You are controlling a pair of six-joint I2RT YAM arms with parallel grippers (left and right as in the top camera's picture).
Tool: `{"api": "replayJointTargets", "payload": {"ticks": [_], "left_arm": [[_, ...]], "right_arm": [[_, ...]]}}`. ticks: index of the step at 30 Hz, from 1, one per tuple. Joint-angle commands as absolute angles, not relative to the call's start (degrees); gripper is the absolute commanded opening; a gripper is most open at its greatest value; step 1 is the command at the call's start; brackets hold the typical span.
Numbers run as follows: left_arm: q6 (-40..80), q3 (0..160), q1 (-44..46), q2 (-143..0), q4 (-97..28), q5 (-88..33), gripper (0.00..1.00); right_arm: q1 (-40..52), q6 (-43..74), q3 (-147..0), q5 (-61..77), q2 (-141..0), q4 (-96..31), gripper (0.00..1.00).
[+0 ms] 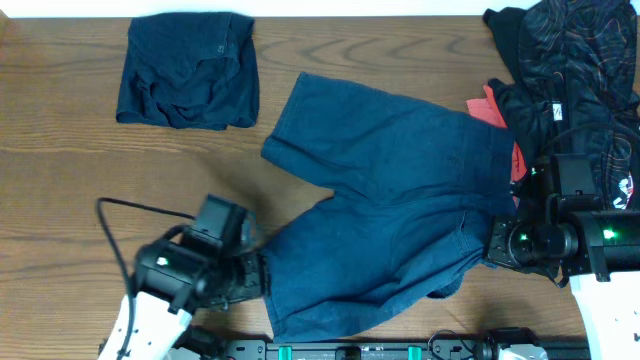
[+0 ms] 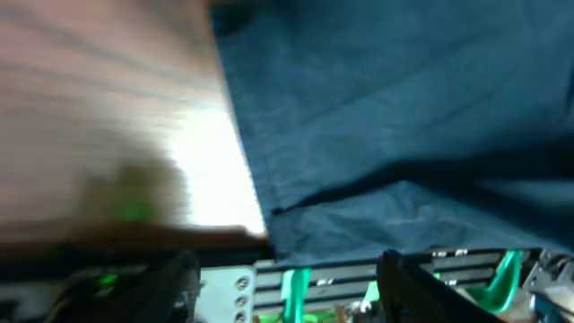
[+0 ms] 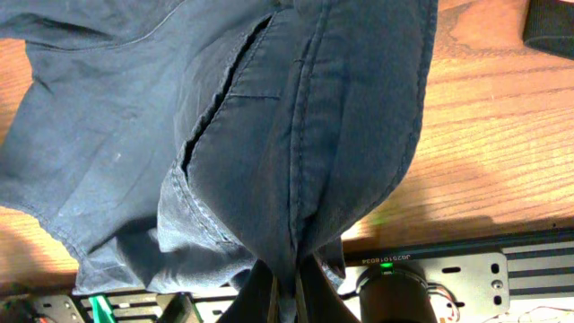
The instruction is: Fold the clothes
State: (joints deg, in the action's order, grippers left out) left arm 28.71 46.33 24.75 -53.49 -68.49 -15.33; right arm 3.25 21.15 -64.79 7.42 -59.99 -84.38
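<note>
Two grippers up front: the right gripper [image 3: 285, 285] is clamped on the right end of the spread-out shorts [image 1: 390, 190] mid-table, the left gripper [image 1: 260, 276] sits at a leg hem, too blurry to tell its grip, and a folded pair [image 1: 188, 70] lies far back left.

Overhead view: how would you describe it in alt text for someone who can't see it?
A pair of dark blue shorts lies spread across a wooden table, a robot's left hand at one leg hem and its right hand at the waistband. A folded dark blue garment sits at top left; a heap of dark clothes at top right.
</note>
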Motion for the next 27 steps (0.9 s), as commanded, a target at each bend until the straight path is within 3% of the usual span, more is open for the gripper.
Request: {"api": "replayJointTargets", "payload": {"ticks": [1, 10, 20, 27], "left_arm": [[35.3, 42.7, 31.0, -53.6, -63.9, -16.0, 0.69], [36.1, 37.0, 47.4, -63.7, -50.8, -15.2, 0.77], [33.3, 37.0, 50.7, -79.1, -49.2, -17.3, 0.77], [28.7, 37.0, 54.7, -83.1, -41.0, -22.5, 0.77]], "right_arm": [[2.2, 20.0, -66.0, 6.9, -60.0, -84.2, 0.05], [2.2, 20.0, -66.0, 6.8, -60.0, -84.7, 0.05], [2.2, 19.6, -66.0, 6.8, -60.0, -85.3, 0.05], [2.2, 19.6, -66.0, 6.8, -60.0, -85.7, 0.05]]}}
